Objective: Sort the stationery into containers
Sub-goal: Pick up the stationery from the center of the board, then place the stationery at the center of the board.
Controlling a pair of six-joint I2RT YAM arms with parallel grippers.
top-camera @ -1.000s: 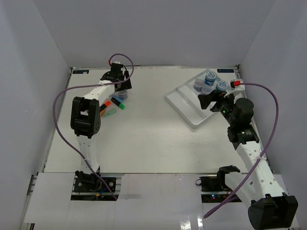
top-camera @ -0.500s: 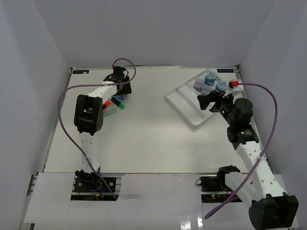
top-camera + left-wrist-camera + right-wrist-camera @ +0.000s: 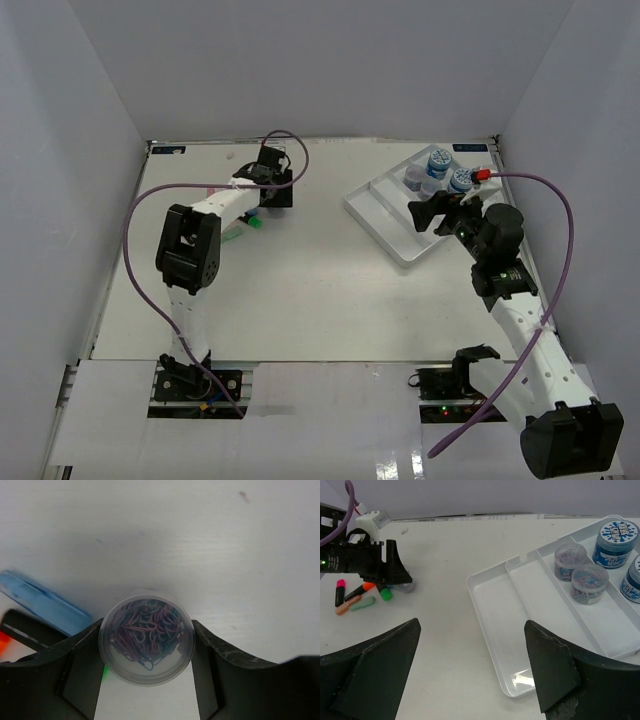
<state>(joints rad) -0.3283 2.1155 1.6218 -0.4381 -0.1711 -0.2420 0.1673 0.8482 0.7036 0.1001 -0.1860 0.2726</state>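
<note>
My left gripper (image 3: 146,628) is shut on a small clear jar (image 3: 146,647) full of coloured paper clips and holds it just above the table. In the top view it (image 3: 274,192) is at the far left-centre, right of the markers (image 3: 247,217). A blue marker (image 3: 42,611) lies just left of the jar. The white tray (image 3: 385,222) is at the far right, with four lidded jars (image 3: 438,160) at its far end. My right gripper (image 3: 432,212) is open and empty over the tray's near part (image 3: 505,630).
In the right wrist view, pink (image 3: 340,587), orange (image 3: 364,587) and green (image 3: 385,594) markers lie in a loose pile beside the left gripper (image 3: 395,572). Several jars (image 3: 590,582) stand in the tray's right compartments. White walls close in the table.
My left gripper has moved right, away from the marker pile, with the jar in it. The right arm has barely moved.
</note>
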